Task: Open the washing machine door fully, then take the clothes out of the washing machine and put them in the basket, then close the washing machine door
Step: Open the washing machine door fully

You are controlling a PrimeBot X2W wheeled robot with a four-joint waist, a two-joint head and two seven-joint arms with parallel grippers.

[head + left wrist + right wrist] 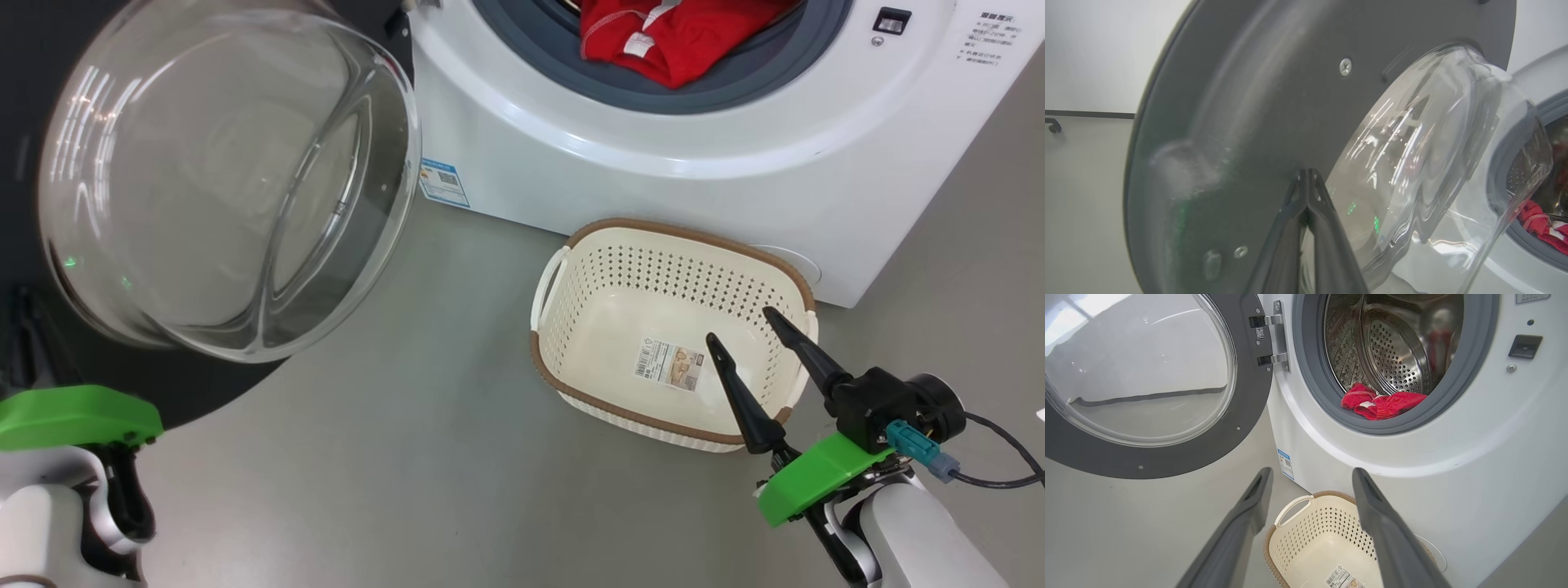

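Note:
The washing machine door (pixel 229 180) stands swung open at the left, its clear glass bowl bulging toward me. In the left wrist view my left gripper (pixel 1306 173) is shut on nothing, tips right at the door's dark inner rim (pixel 1249 102). Contact cannot be told. The white washing machine (pixel 653 155) shows its grey ring and steel drum (pixel 1392 347). Red clothes (pixel 669 41) with white trim lie at the drum's front lip (pixel 1380 405). The cream basket (pixel 571 327) sits on the floor before the machine. My right gripper (pixel 739 325) hangs open over the basket's near right rim.
Grey floor (pixel 408 457) spreads between the door and the basket. The door's hinge (pixel 1274 339) is on the machine's left side. A blue sticker (pixel 445 181) marks the machine's lower left front. A black cable (pixel 1004 457) trails from my right wrist.

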